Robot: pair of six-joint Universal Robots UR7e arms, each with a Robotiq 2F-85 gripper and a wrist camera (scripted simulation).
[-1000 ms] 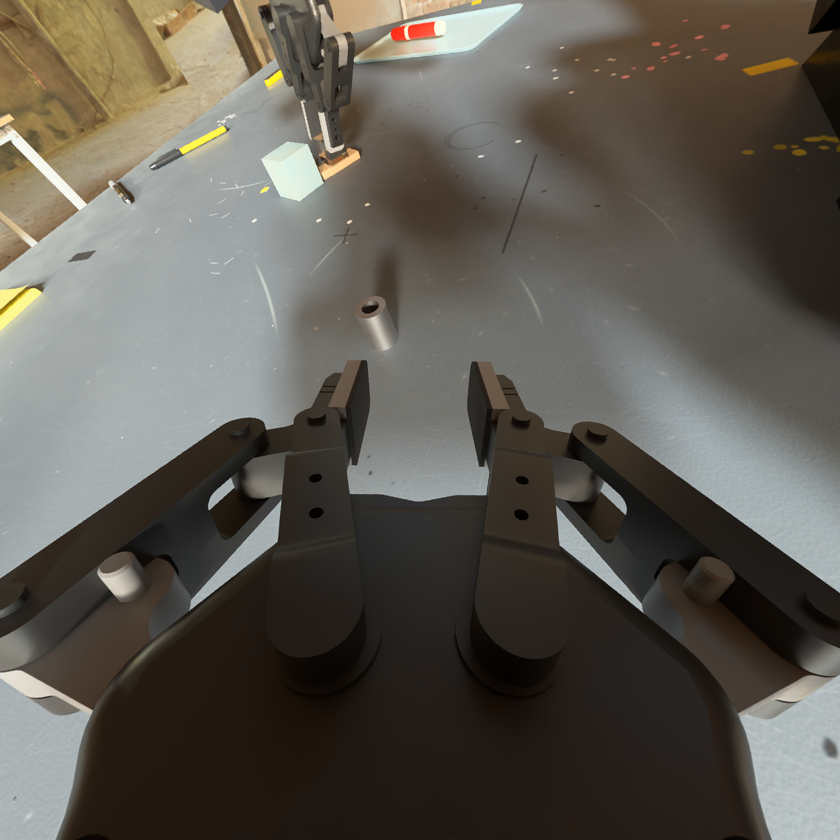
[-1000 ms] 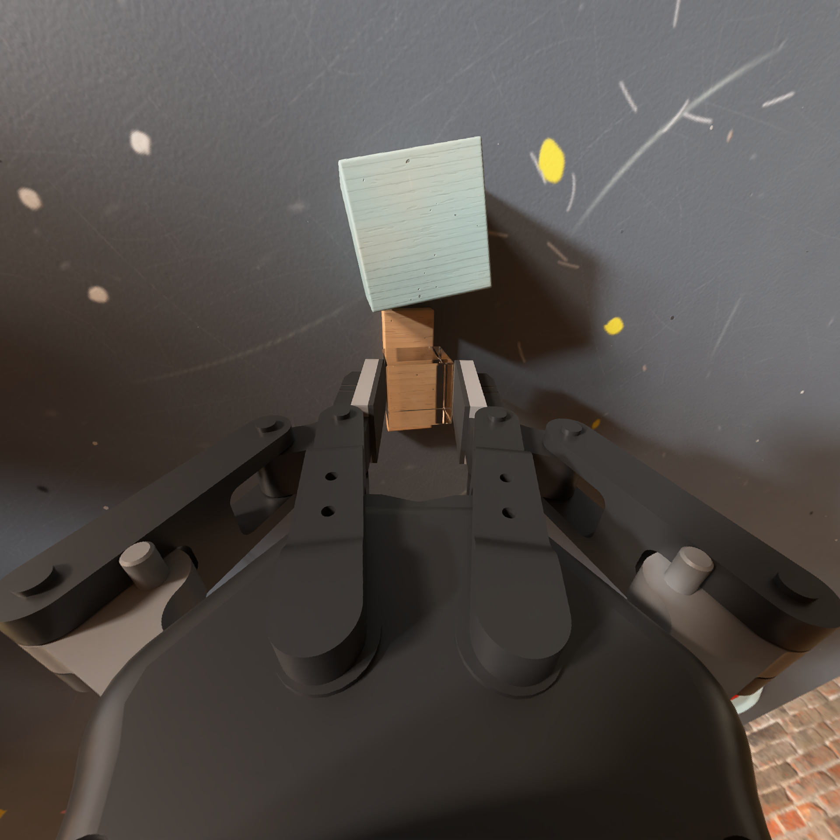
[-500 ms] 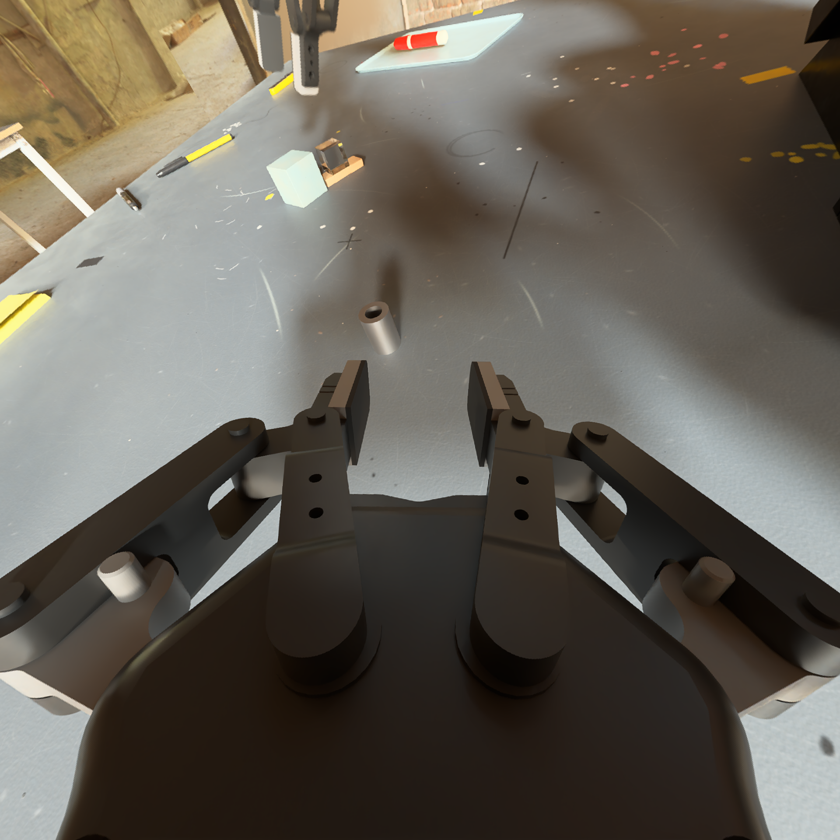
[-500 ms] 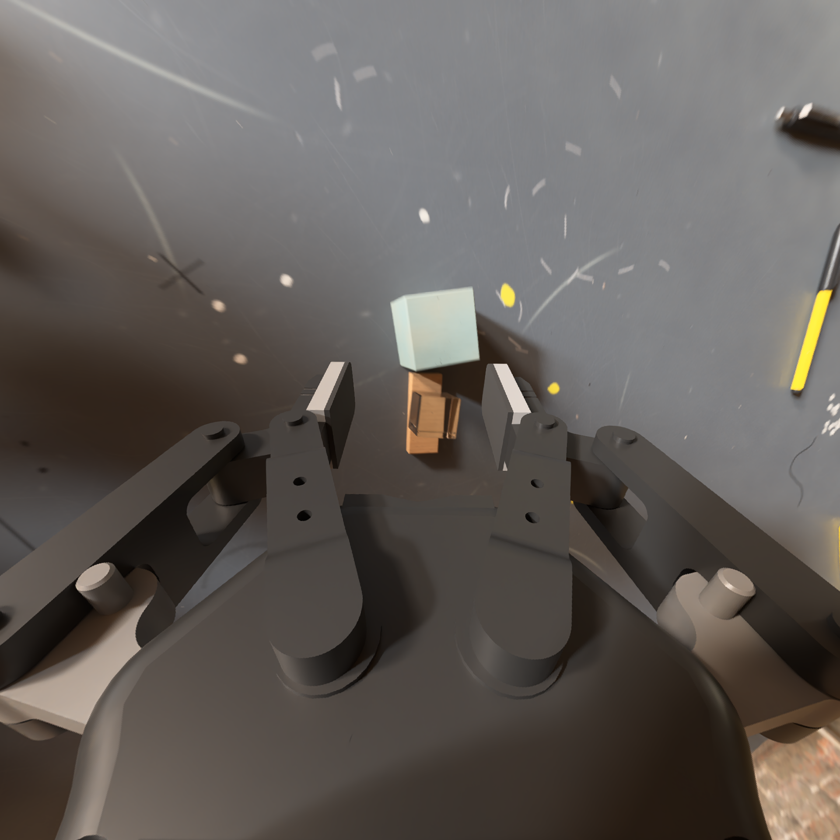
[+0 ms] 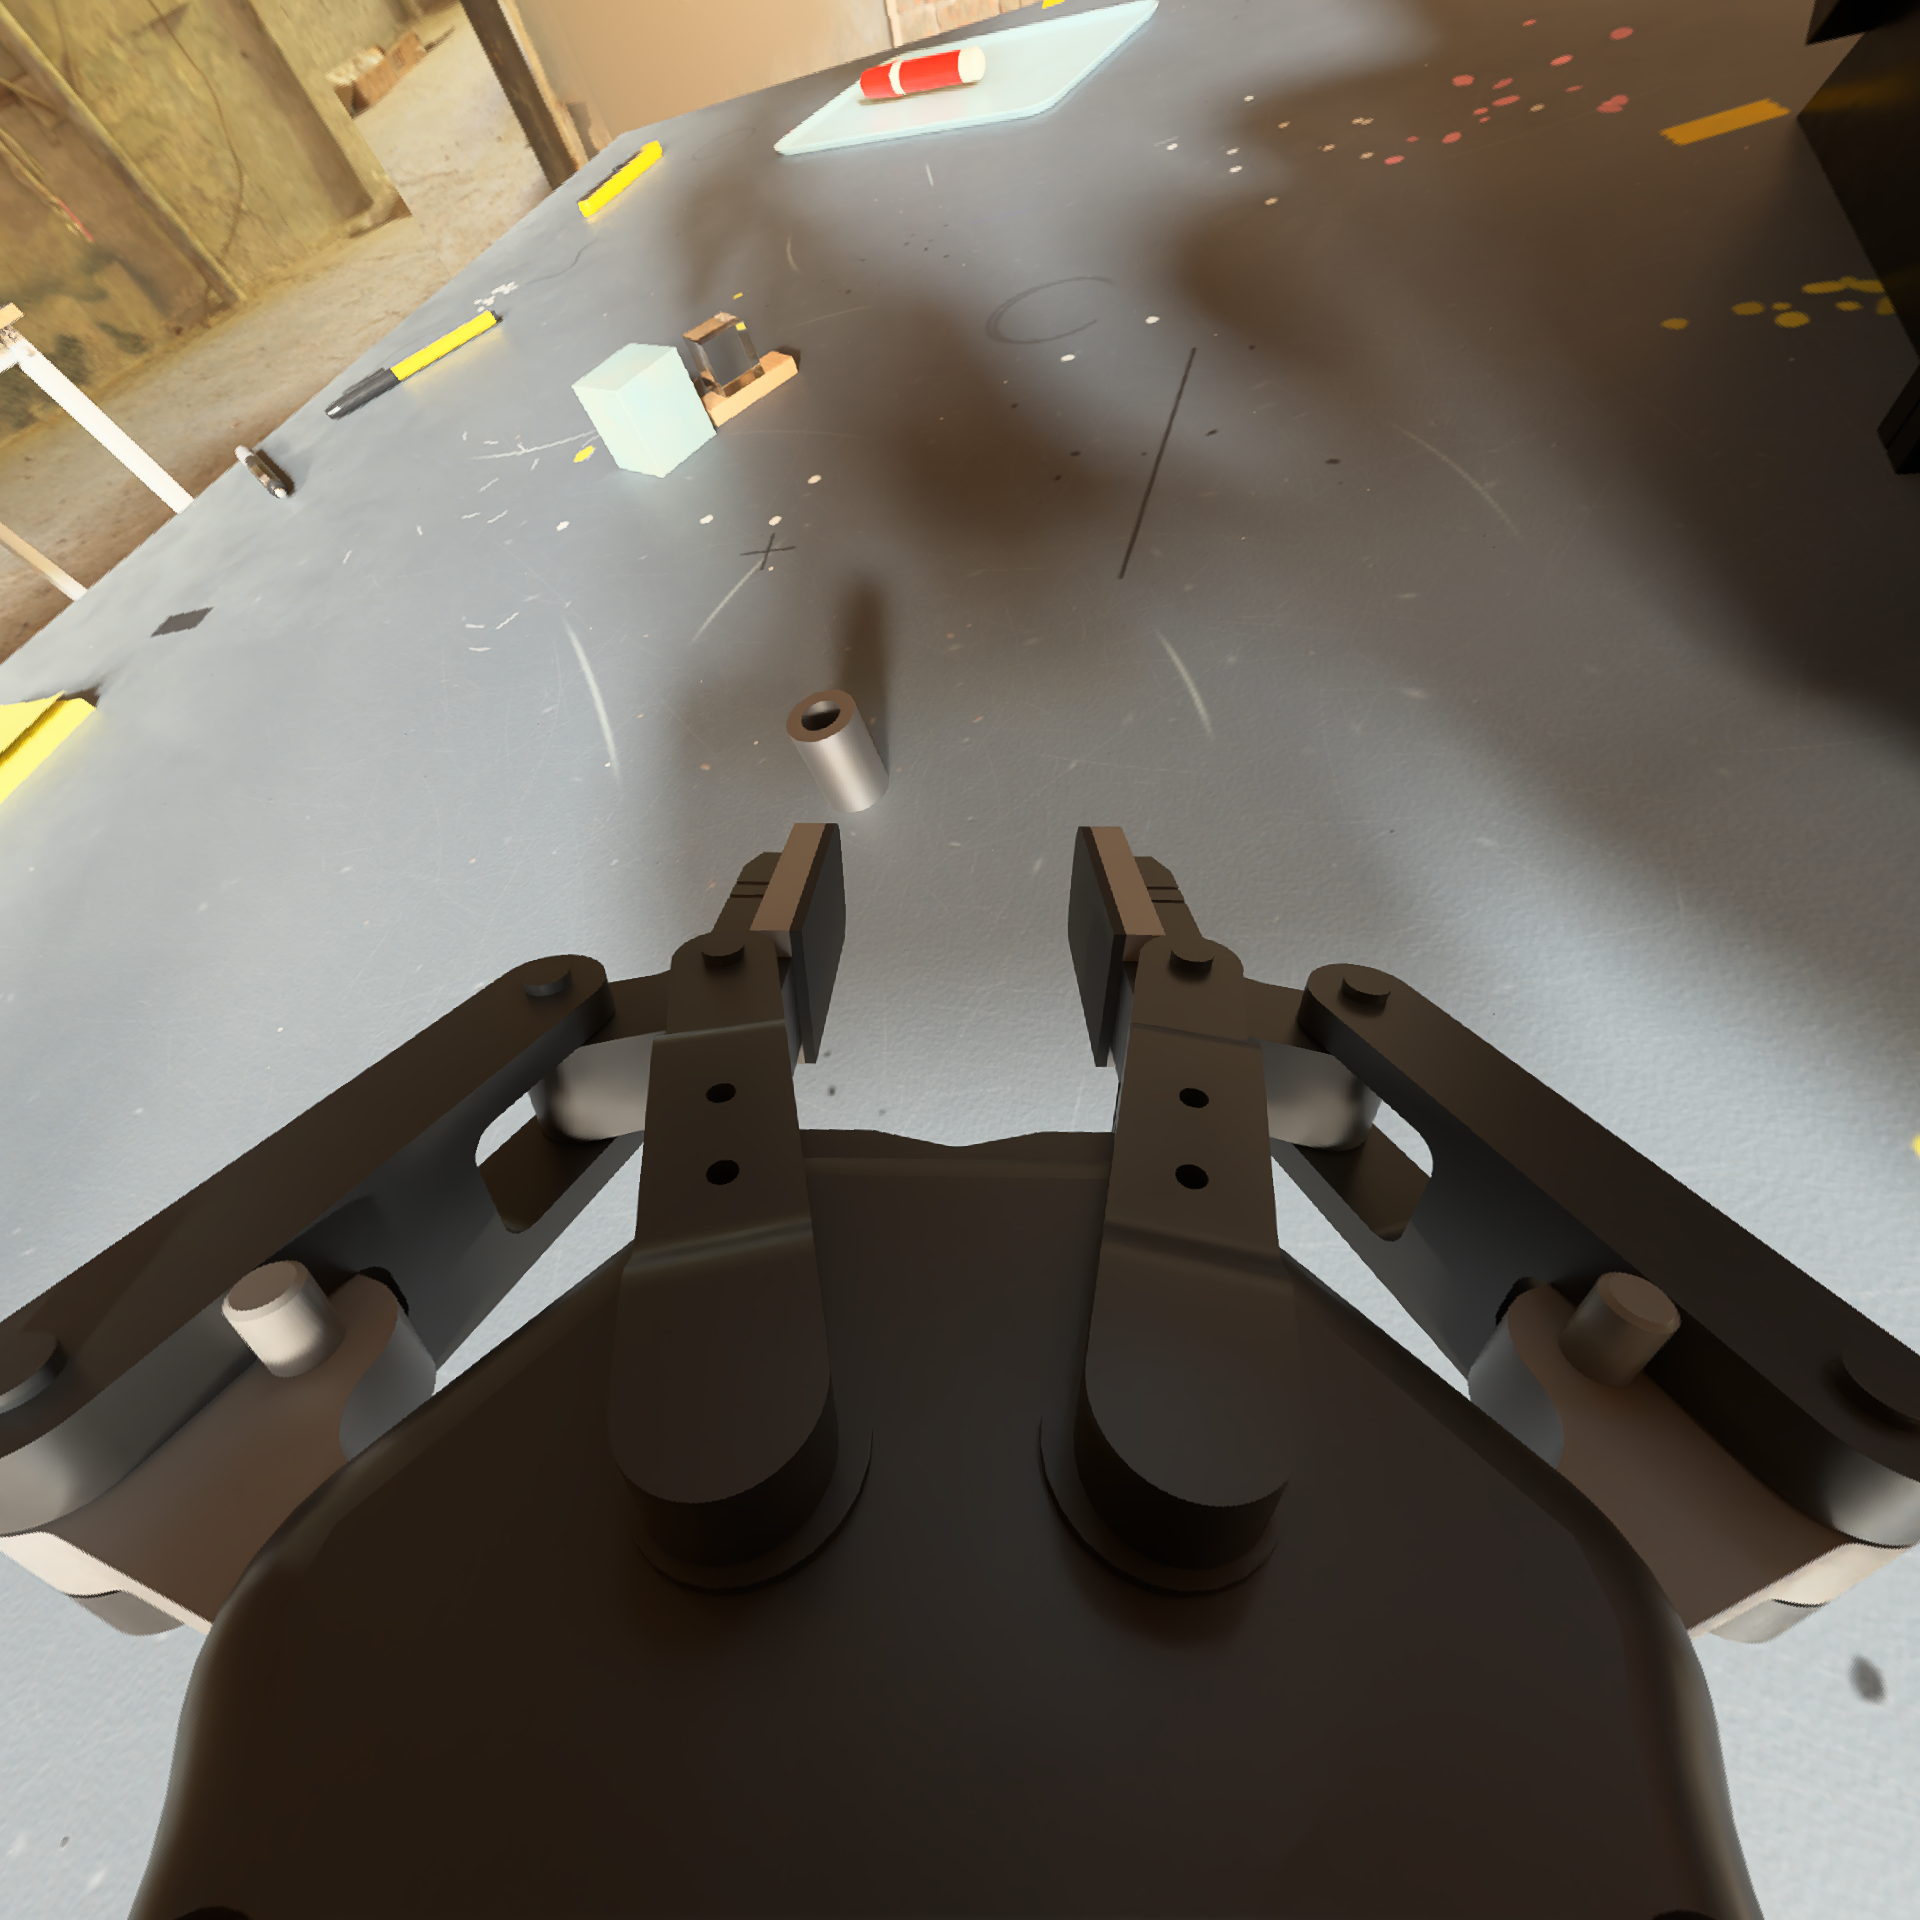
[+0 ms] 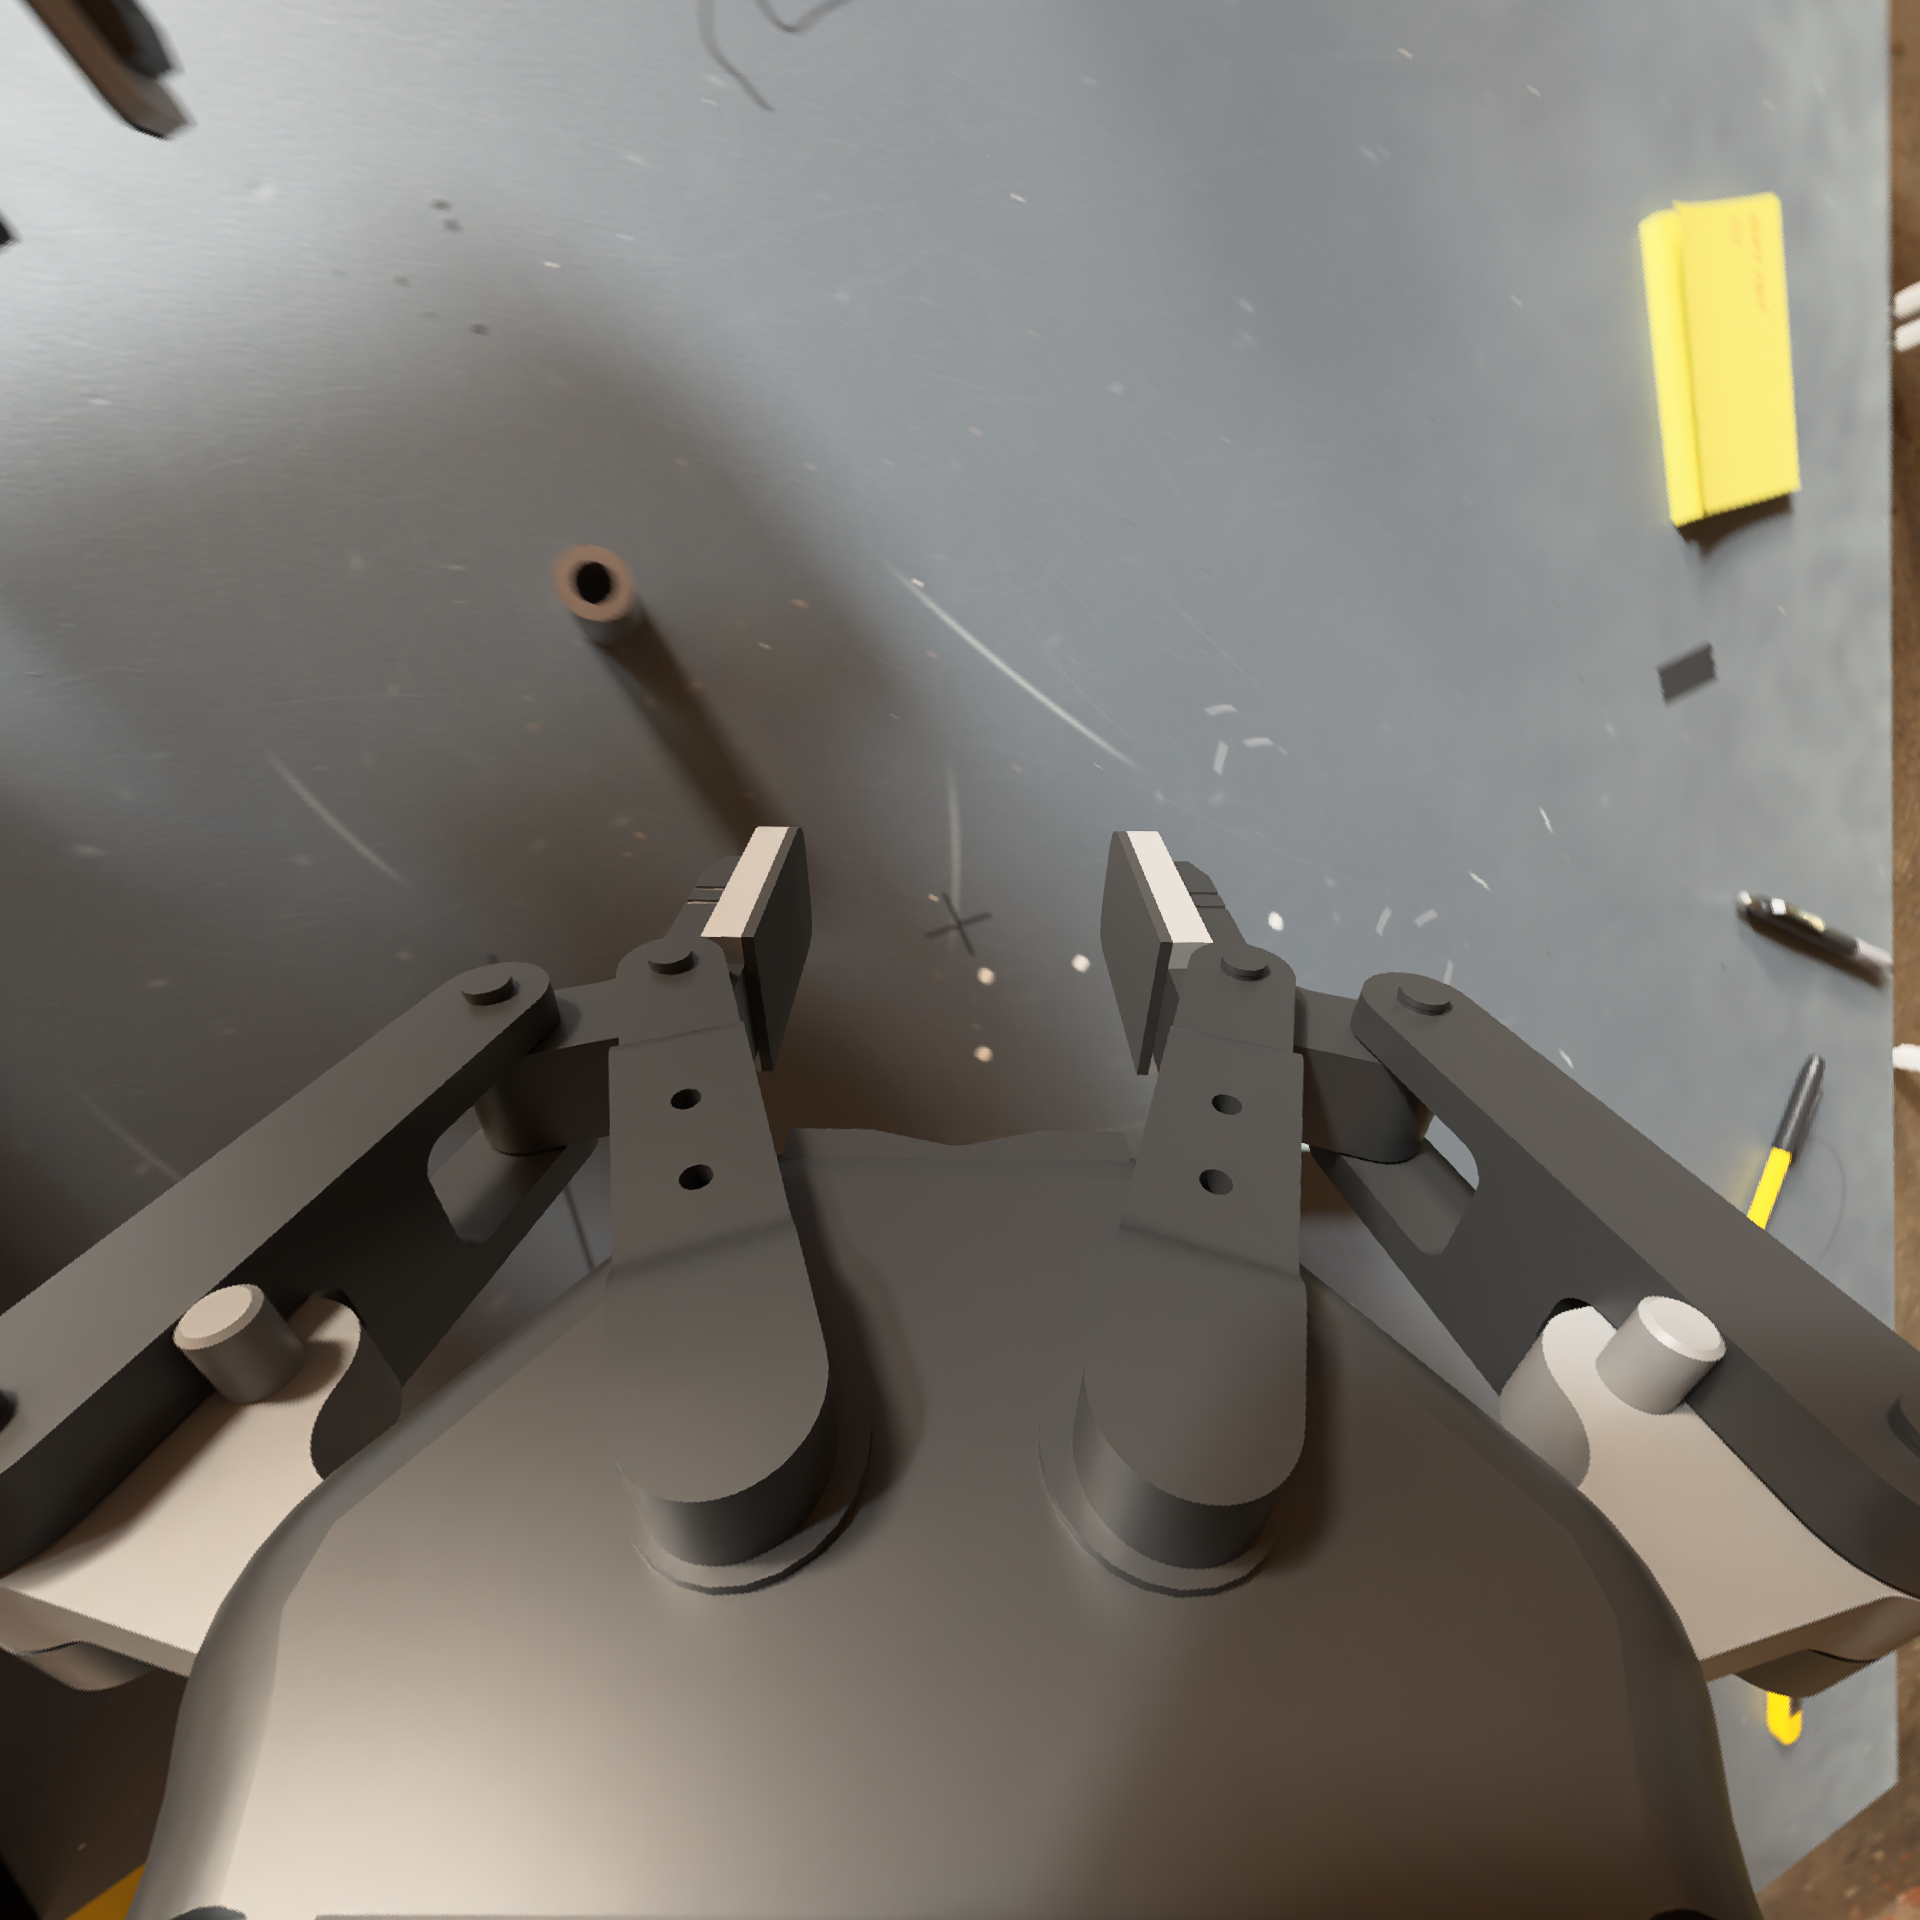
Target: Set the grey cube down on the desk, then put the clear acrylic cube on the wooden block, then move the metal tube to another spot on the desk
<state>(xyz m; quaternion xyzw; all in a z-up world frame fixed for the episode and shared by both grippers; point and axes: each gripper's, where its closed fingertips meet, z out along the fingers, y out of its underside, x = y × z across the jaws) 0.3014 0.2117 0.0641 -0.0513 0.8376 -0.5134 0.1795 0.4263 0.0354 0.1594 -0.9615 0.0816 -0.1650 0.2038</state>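
Now, with both sets of jaws parted and empty, centre the right gripper over the upright tube [image 5: 837, 750], then descend squarely and close on it.

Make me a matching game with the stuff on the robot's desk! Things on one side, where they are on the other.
Things:
1. clear acrylic cube
2. grey cube
3. metal tube
4. red cylinder

Places:
A. standing alone just ahead of the open left gripper
B. lying on the pale mat
C. on top of the wooden block
D. on the desk, beside the wooden block

Pairs: 1-C, 2-D, 3-A, 4-B
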